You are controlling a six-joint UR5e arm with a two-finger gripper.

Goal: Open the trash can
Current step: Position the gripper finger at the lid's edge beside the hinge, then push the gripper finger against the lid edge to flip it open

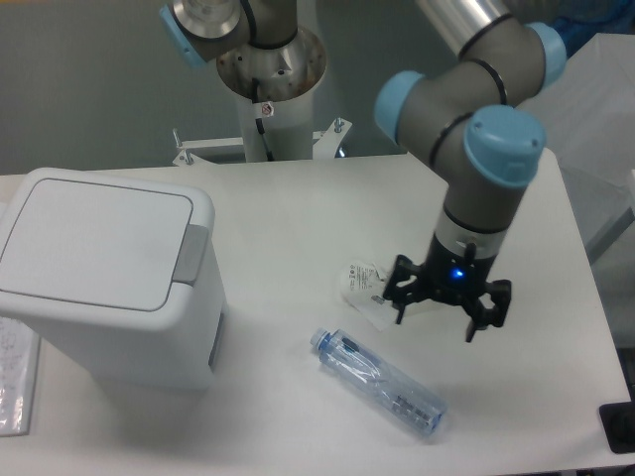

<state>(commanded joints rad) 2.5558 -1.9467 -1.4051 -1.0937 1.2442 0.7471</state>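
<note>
So at this moment the trash can point(104, 273) sat at the left side of the frame on the white bench point(288, 228), lid flat and shut, with its grey push-button point(190, 254) on the lid's right edge, facing the middle of the picture. The gripper point(444, 307) was way over in the lower right, pointing down at the bench, well apart from the bin. Its black fingers point(402, 297) were spread wide with nothing between them, so it wasn't carrying anything. Just beside the gripper, to its left, lay a small crumpled white packet point(362, 290), and below that, toward the bottom centre, a clear plastic bottle point(379, 385) with a blue cap lay on its side; neither looked like it was touched by the fingers, though the packet was close enough that it was hard to be sure. Far lower left there was a bit of a clear bag or sheet point(15, 382) poking out beside the bin. Judging by all that, the job looked to be at the very start: the approach hadn't really happened, the lid was down and the button unpressed. The next move probably called for the arm to swing across to the left, get above that grey button, maybe pinch the fingers together so there was a solid tip to push with, and press straight down. The thing to watch was clearing the packet and bottle on the way over.
</note>
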